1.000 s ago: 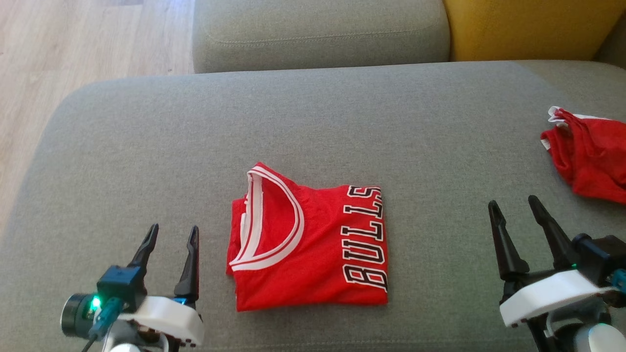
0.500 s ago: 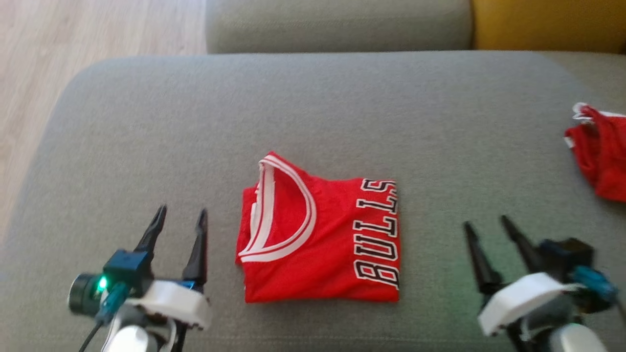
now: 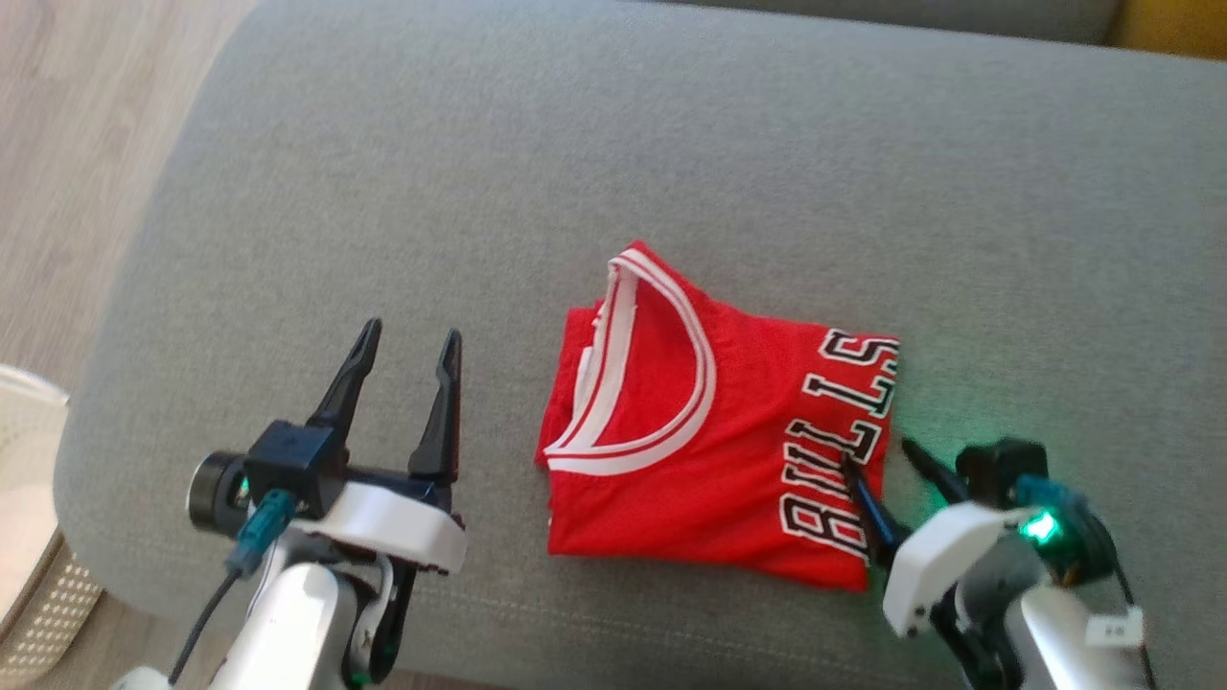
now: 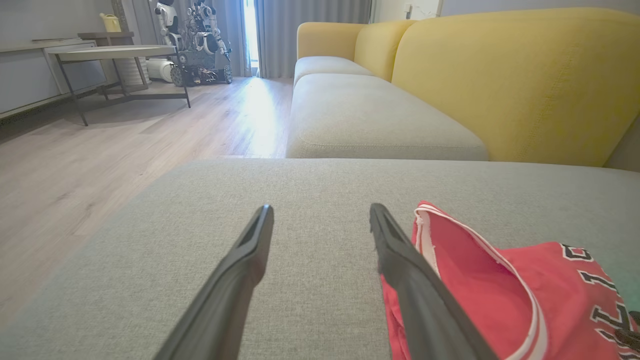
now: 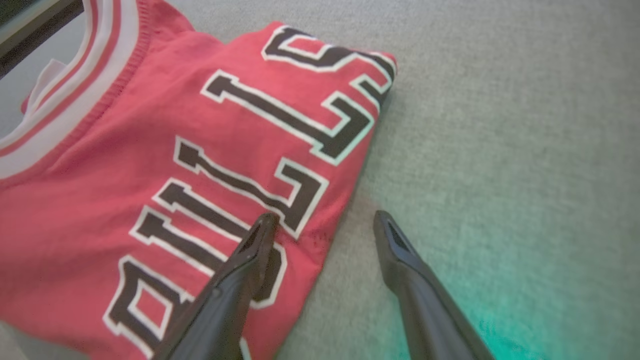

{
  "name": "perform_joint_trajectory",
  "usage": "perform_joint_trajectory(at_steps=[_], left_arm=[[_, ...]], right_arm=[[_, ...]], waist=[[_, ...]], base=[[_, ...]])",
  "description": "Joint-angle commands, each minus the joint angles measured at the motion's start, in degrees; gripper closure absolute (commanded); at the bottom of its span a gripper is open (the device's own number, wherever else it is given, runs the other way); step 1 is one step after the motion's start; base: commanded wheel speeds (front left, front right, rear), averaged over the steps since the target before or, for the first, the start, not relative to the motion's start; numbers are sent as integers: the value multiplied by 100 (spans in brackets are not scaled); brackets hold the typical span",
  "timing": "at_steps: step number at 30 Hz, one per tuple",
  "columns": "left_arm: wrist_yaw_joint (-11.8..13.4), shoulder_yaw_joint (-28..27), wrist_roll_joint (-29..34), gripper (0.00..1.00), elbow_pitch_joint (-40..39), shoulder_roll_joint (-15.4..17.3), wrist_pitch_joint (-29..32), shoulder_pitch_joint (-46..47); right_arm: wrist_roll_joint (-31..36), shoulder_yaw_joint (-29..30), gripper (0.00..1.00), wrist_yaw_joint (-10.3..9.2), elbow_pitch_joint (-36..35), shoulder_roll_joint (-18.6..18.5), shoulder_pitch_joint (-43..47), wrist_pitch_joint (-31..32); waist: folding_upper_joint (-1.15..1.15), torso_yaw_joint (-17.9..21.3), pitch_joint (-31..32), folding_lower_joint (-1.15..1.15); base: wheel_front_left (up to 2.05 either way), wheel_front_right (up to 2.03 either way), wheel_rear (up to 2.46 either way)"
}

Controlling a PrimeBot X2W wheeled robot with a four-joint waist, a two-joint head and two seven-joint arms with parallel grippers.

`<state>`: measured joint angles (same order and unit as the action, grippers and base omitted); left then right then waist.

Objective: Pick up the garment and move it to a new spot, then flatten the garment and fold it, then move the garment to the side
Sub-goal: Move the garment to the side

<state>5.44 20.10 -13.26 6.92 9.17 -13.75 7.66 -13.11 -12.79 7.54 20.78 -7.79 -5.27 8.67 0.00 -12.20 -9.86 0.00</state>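
Folded red jersey [image 3: 709,450] lies flat on sofa cushion [image 3: 671,144], right tool [image 3: 875,454] fingers apart straddling jersey's right edge at the lettering, left tool [image 3: 411,332] apart just left of jersey; for the side move, probably pinch all layers and drag low so the fold holds.

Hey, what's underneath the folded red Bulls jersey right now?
The red jersey lies flat on the grey sofa cushion, which shows around its edges. Its lower folded layers and the cushion patch beneath are covered.
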Motion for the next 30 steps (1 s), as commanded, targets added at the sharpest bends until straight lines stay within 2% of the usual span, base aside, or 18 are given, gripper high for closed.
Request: perform_joint_trajectory(at_steps=[1, 2, 3, 4, 6, 10, 16, 23, 26, 30], left_arm=[[-50, -155, 29, 0, -133, 18, -65, 352], [-51, -161, 32, 0, -117, 9, -76, 376], [-49, -168, 35, 0, -102, 1, -84, 393], [-44, -179, 38, 0, -87, -3, -91, 403], [-38, -190, 42, 0, -74, -5, -97, 408], [-30, -255, 58, 0, -65, 37, -114, 383], [-24, -310, 79, 0, -123, 112, -120, 318], [-23, -307, 117, 0, -243, 200, -109, 383], [-48, -263, 147, 0, -291, 230, -71, 482], [-59, -204, 198, 0, -369, 251, -13, 631]], right_arm=[[-38, -120, 0, -5, 14, 15, -278, 31], [-49, -124, 0, -5, 90, 30, -339, 40], [-74, -141, 65, -5, 172, 39, -395, 75], [-85, -165, 100, -5, 240, 37, -451, 100], [-103, -191, 100, -5, 290, 28, -502, 109], [-140, -342, 100, -5, 298, -122, -753, 26], [-110, -520, 100, -5, 74, -471, -1002, -66], [-184, -872, 100, -5, -43, -1075, -1753, -155], [-284, -956, 100, -5, 94, -1418, -2220, -217], [-438, -743, 100, -5, 390, -1889, -2776, -352]], waist=[[0, -165, -197, 0], [0, -166, -227, 0], [0, -162, -246, 0], [0, -147, -261, 0], [0, -124, -269, 0], [0, 162, -228, 0], [0, 833, -103, 0], [0, 1640, -162, 0], [0, 1842, -275, 0], [0, 1963, -495, 0]], base=[[0, 0, 0], [0, 0, 0], [0, 0, 0], [0, 0, 0], [0, 0, 0], [0, 0, 0], [0, 0, 0], [0, 0, 0], [0, 0, 0], [0, 0, 0]])
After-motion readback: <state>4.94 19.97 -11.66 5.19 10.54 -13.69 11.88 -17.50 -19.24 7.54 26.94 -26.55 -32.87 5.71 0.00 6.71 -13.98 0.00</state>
